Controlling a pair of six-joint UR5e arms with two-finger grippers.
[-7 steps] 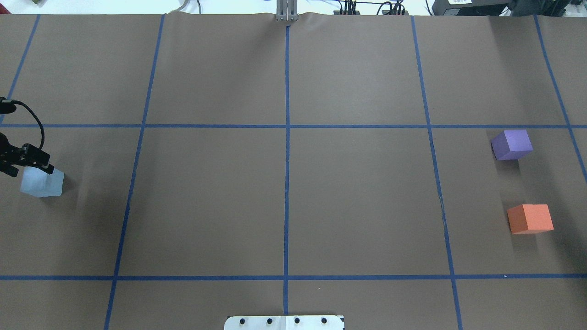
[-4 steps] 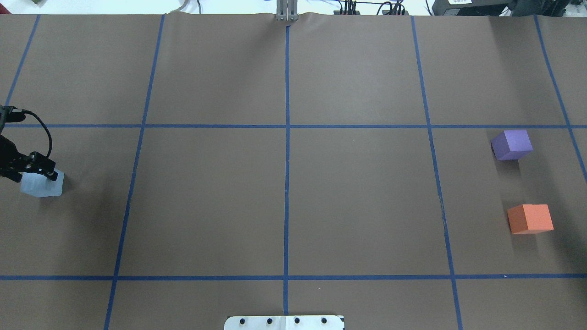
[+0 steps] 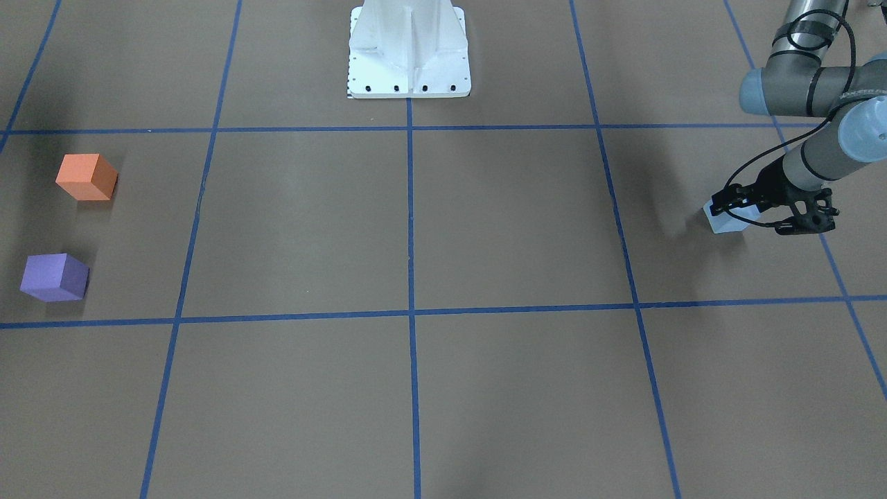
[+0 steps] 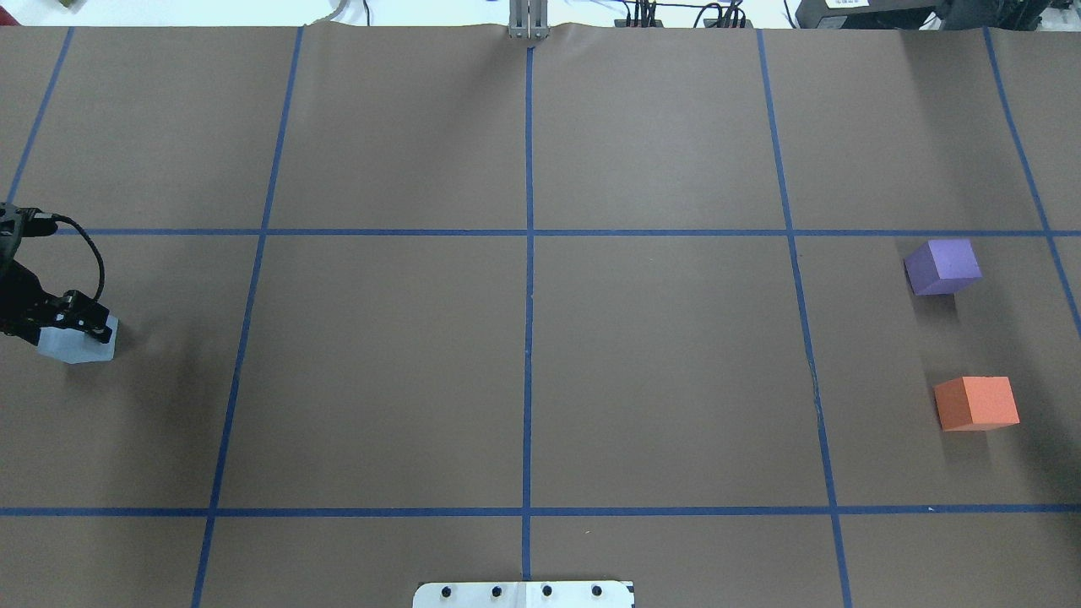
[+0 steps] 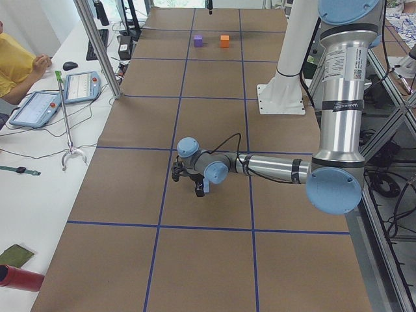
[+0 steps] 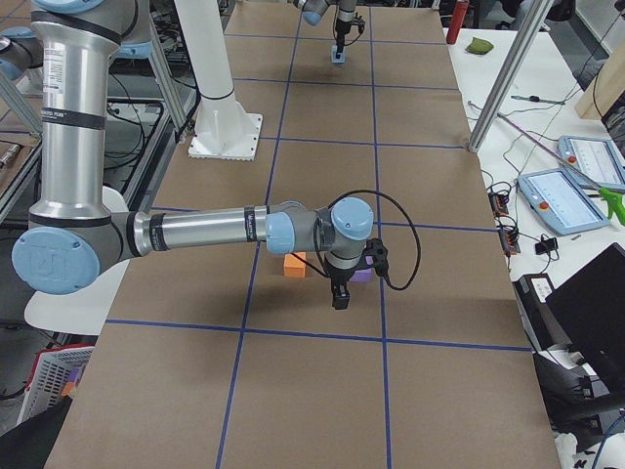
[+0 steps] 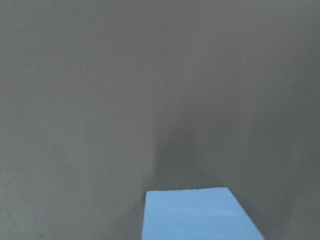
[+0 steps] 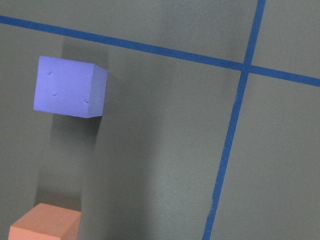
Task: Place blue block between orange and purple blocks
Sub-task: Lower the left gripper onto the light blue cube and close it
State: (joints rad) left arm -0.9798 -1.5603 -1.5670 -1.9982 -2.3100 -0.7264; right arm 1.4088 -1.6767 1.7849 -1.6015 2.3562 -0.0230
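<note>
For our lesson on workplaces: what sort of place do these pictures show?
Most likely a robotics lab. Two grey jointed arms, the left arm and the right arm, work over a table marked with a blue tape grid. Handheld control pendants lie on a side bench by a person.

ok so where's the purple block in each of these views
front-facing: purple block low, by the left edge.
overhead: purple block on the right side, mid height.
exterior left: purple block at the far end, top centre.
exterior right: purple block only a sliver behind the right arm.
left wrist: not in it.
right wrist: purple block upper left.
shared landmark: the orange block beside it, not touching.
</note>
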